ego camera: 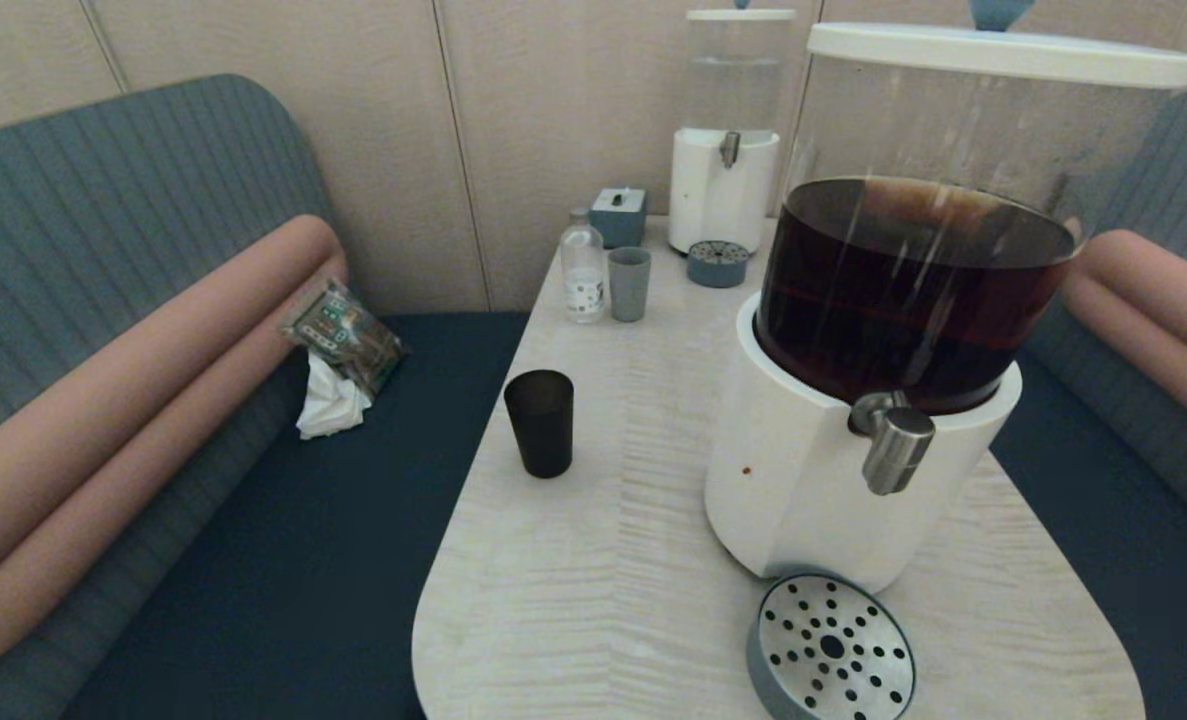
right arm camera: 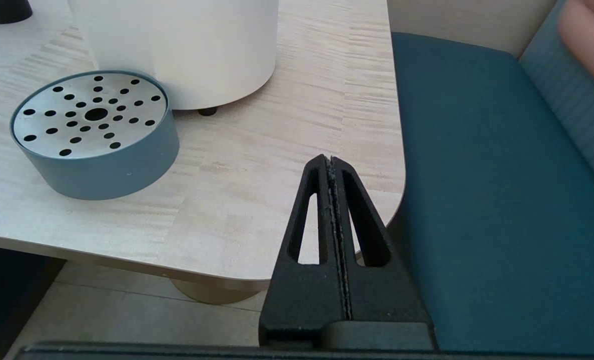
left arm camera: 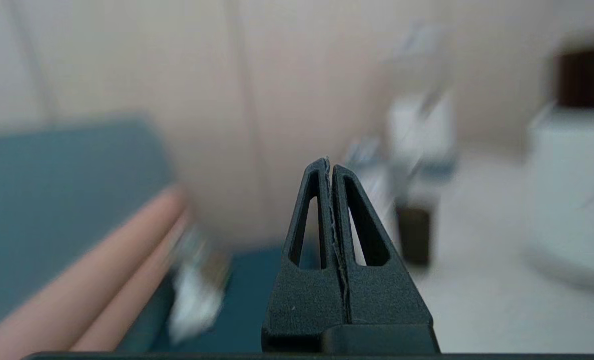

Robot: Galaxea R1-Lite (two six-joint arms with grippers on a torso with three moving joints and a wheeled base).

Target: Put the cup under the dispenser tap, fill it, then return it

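Left end effector [left arm camera: 331, 167], fingers pressed together, should spread wide before squarely straddling the upright dark matte tapered cup [ego camera: 540, 421] mid-height on the pale wood-grain table [ego camera: 593, 560].

My head camera looks forward and down over the pale wood-grain counter [ego camera: 593, 560]. My right wrist camera sits low and close at its near corner, sharing the round perforated steel drip tray [right arm camera: 94, 120] with the head view. My left wrist camera faces along the teal bench toward the wall.
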